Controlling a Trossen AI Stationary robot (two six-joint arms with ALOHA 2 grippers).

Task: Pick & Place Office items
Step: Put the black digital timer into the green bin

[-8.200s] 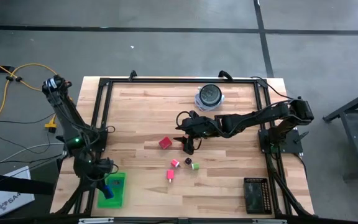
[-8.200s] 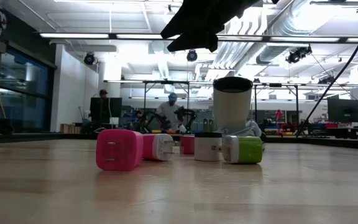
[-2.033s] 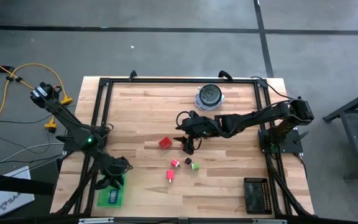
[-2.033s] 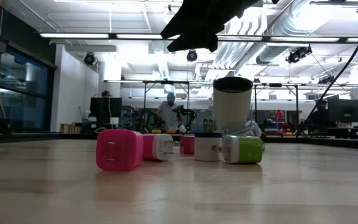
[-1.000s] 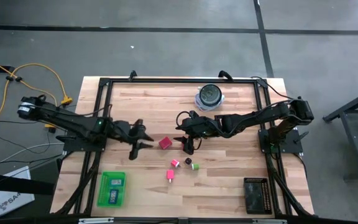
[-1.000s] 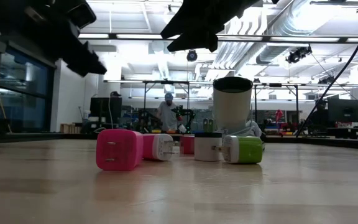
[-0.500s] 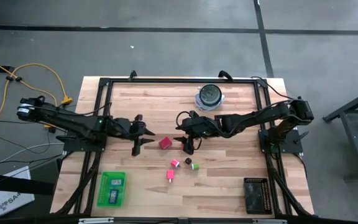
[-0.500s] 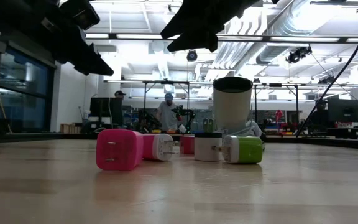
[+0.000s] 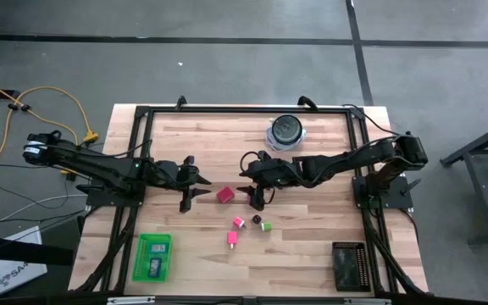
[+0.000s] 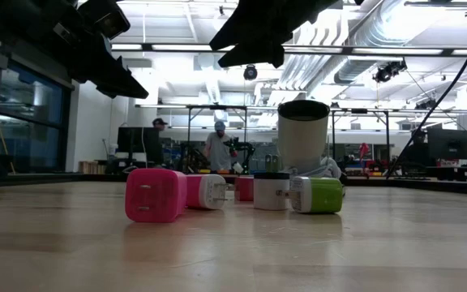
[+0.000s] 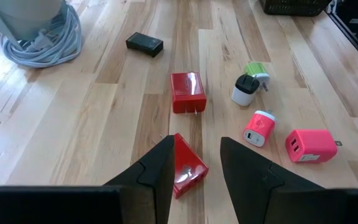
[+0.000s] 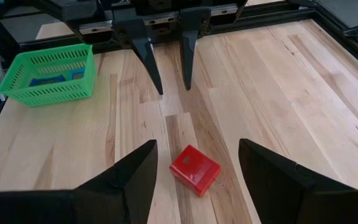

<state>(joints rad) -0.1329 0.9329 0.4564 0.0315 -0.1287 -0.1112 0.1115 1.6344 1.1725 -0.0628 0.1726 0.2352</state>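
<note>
Several small office items lie mid-table. A red block (image 9: 225, 194) (image 12: 194, 169) rests flat between my two grippers. A second red piece (image 11: 188, 92) and a black piece (image 11: 144, 43) lie beyond it, under my right arm. Nearer the front edge are a green-and-white piece (image 10: 319, 195), a pink-and-white piece (image 11: 260, 127) and a pink piece (image 10: 155, 195). My left gripper (image 9: 203, 185) (image 12: 173, 91) hovers open just left of the red block, its fingers slanting down. My right gripper (image 9: 246, 188) (image 12: 197, 143) hovers open just right of it, above the table.
A green basket (image 9: 152, 257) holding two blue pieces stands at the near left corner, a black tray (image 9: 348, 264) at the near right. A round white-and-blue cable spool with a dark top (image 9: 285, 131) stands at the far edge. A black frame (image 9: 134, 152) runs round the table. People show in the room behind.
Two seconds ago my left gripper stood over the green basket. It has swung toward the table's far edge and right, to a place just left of the red block, and has stayed there for the last second. My right gripper and the items have kept still.
</note>
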